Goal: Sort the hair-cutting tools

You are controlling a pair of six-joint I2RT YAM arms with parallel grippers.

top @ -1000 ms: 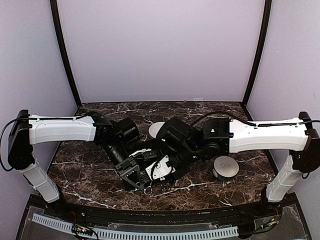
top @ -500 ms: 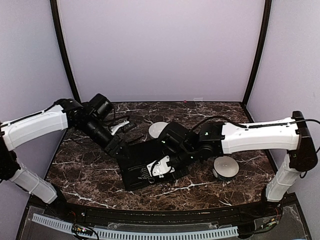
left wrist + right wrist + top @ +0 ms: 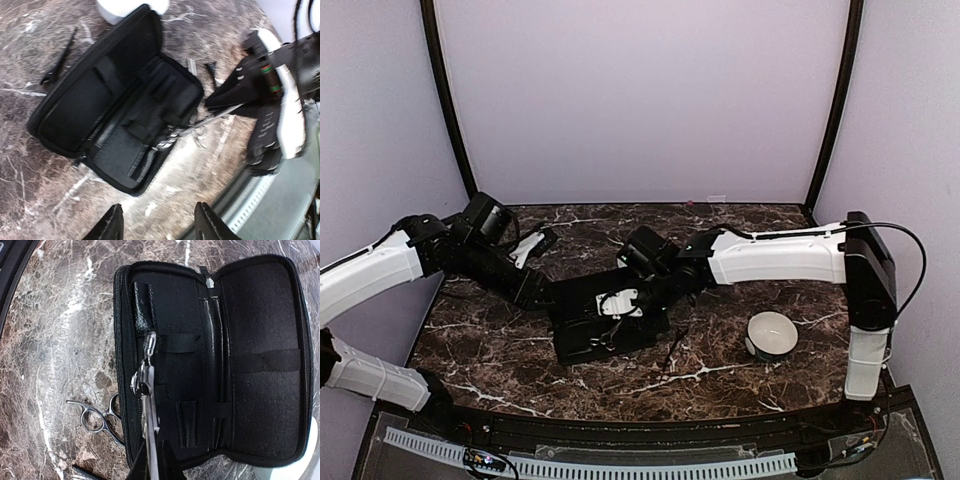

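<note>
Left tool [image 3: 159,216]: its fingers stood wide apart with nothing between them, at the bottom edge of the left wrist view, above the table [image 3: 30,200] beside the case.
Right tool [image 3: 151,455]: it was closed on a pair of silver scissors, low in the middle of the right wrist view and above the case.
Held scissors [image 3: 148,390]: they were gripped at one end, with the rest running up the frame over the left half of the case, their ring handles near an elastic strap.
Loose scissors [image 3: 95,420]: they lay flat on the table at lower left of the right wrist view, ring handles to the left, just beside the case's zipped edge.
Black stick [image 3: 672,350]: it lay on the table in the top view, right of the case and below centre, apart from the case.
Case [image 3: 605,330]: black, it lay unzipped and open flat at the centre of the top view.
Bowl [image 3: 772,333]: white, it stood at right of centre in the top view, well apart from the case.
</note>
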